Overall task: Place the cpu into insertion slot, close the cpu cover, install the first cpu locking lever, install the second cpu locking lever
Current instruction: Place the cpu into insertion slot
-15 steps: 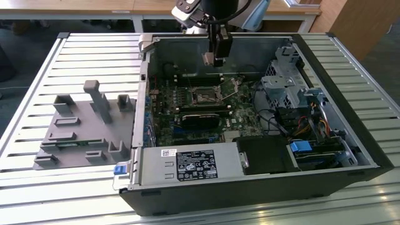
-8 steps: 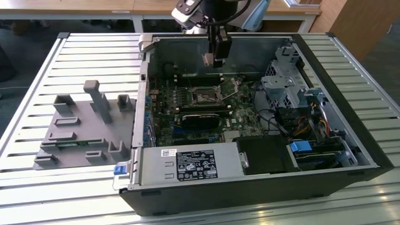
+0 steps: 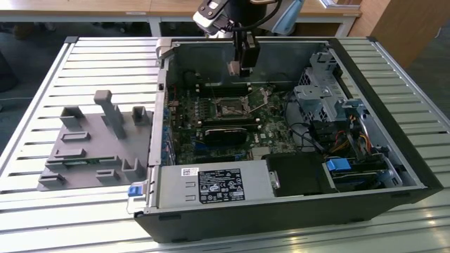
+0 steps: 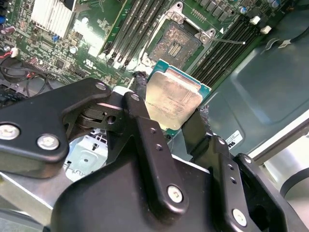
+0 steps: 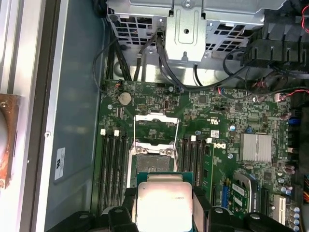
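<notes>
My gripper (image 3: 243, 67) hangs over the back of the open computer case, shut on the cpu (image 3: 234, 67). In both wrist views the cpu (image 4: 174, 99) (image 5: 164, 203) is a silver-faced square chip, clamped by its edges between the black fingers (image 4: 140, 94). The insertion slot (image 3: 228, 109) (image 4: 176, 41) (image 5: 153, 162) lies bare on the green board below, some way from the chip. The cpu cover (image 5: 154, 126) stands flipped open at the slot's far side. A thin locking lever (image 4: 231, 42) sticks out beside the socket.
Memory slots (image 5: 112, 164) flank the socket on both sides. A black card (image 3: 225, 134), the power supply (image 3: 211, 184) and a drive cage with cables (image 3: 323, 100) fill the case. A grey fixture (image 3: 95, 142) sits on the slatted table at the exterior view's left.
</notes>
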{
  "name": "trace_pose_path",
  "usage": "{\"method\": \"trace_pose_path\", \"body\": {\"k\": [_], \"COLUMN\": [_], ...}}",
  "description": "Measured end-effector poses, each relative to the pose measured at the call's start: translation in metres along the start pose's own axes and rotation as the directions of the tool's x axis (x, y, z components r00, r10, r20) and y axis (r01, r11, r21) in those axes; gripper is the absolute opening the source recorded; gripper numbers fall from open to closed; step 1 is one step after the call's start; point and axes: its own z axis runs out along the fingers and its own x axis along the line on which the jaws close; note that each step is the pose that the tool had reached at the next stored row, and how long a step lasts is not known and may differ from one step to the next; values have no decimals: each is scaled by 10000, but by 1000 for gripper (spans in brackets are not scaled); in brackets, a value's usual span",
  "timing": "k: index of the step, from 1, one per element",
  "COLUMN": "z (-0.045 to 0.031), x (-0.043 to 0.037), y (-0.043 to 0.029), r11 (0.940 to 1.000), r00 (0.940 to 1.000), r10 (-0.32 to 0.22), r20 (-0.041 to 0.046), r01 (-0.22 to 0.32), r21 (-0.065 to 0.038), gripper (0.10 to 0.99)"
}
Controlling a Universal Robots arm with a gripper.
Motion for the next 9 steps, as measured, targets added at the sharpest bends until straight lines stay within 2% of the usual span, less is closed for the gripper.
{"method": "trace_pose_path", "body": {"k": [9], "z": [51], "x": [16], "y": [-2], "r11": [10000], "r00": [10000], "r10": [48], "r20": [5], "r01": [-48], "r21": [0], "gripper": [545]}}
